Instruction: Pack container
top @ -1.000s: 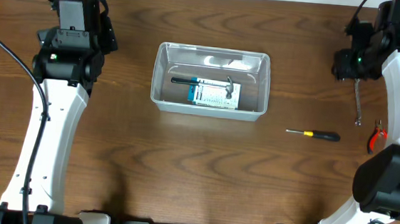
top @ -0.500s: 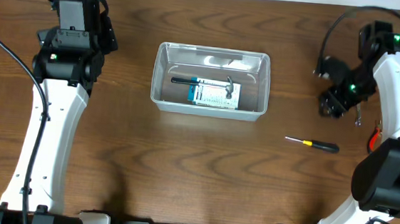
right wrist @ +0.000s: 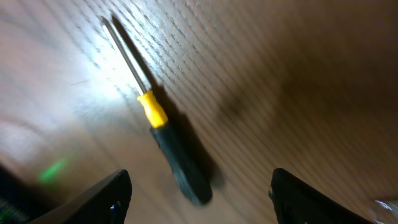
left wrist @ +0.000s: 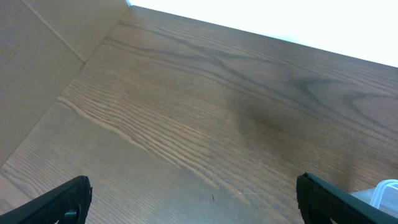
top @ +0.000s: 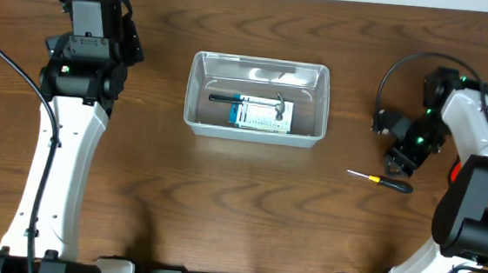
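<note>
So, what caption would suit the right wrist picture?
Open right hand above a yellow-and-black screwdriver lying on the wooden table.

Wood-grain table [top: 247, 206], perhaps pale wall [left wrist: 37, 50]

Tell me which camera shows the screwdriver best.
Right wrist view: the screwdriver fills the frame, metal shaft, yellow collar and black handle clear, if slightly blurred. In overhead the screwdriver is whole but small, right of the container. Left wrist view misses it.

Robotics lab, left arm [top: 60, 139], right arm [top: 483, 116], wood-grain table [top: 247, 206]
</note>
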